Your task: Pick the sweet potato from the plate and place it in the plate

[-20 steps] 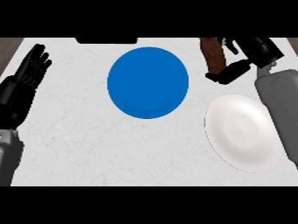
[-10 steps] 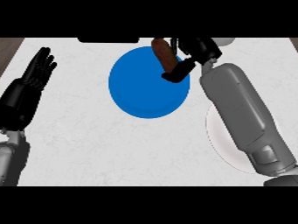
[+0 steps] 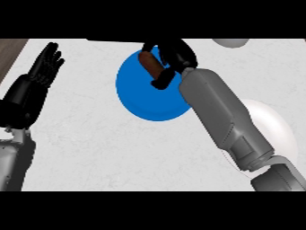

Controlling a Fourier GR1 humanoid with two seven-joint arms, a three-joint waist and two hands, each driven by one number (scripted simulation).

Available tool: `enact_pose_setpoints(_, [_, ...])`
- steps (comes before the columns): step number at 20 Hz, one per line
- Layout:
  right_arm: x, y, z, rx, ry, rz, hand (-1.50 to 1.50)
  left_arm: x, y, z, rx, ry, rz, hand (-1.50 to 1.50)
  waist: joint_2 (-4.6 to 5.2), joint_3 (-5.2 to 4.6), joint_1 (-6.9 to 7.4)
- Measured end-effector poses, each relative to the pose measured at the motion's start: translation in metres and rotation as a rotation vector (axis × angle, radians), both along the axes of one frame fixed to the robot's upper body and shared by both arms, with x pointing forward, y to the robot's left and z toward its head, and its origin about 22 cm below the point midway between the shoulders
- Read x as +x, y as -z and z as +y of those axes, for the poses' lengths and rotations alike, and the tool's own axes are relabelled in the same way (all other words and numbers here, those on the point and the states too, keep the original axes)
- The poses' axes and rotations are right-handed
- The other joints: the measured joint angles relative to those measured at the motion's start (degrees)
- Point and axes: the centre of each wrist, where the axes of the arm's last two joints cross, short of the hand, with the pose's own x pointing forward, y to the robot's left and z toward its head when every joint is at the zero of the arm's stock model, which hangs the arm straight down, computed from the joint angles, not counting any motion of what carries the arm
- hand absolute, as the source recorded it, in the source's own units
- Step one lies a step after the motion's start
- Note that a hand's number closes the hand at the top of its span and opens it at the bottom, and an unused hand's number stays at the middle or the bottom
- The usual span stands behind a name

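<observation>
Brown sweet potato [image 3: 151, 65] is wrapped up in the right hand [image 3: 172, 56], fingers curled round it, and it sits over the far part of the blue plate [image 3: 138, 96]. Can't tell if it's touching the plate or hanging a bit above it. The grey right forearm [image 3: 223, 119] slants across from the lower right and covers a chunk of the white plate [image 3: 274, 130], which sits just beside the blue one. Left hand [image 3: 32, 87] is open and resting at the left edge, fingers up, well apart from everything.

My worry: the potato is near the plate's far rim rather than its middle, so if the fingers let go there it could roll off onto the counter [image 3: 89, 148]. That forearm could also nudge the white plate when it pulls away.
</observation>
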Motion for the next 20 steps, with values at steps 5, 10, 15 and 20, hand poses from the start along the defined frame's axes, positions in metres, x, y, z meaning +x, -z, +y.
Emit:
enact_pose_setpoints(5, [0.000,0.019,-0.001,0.029,0.059,0.068,-1.50,0.003,-0.004,-0.007,0.001,0.026,-0.007,0.00,0.35,0.01,1.42])
enact_pose_setpoints(10, [0.001,0.027,-0.003,0.093,0.069,0.139,-1.50,0.010,-0.006,-0.015,0.000,0.054,-0.011,0.00,0.82,0.03,2.94])
enact_pose_setpoints(15, [0.001,0.031,-0.006,0.240,0.057,0.142,-1.50,0.013,-0.003,-0.021,-0.003,0.071,-0.016,0.00,0.90,0.05,3.64])
enact_pose_setpoints(20, [0.004,0.024,-0.007,0.433,0.078,0.124,-1.50,0.014,-0.004,-0.016,-0.001,0.062,-0.011,0.00,0.82,0.07,3.33])
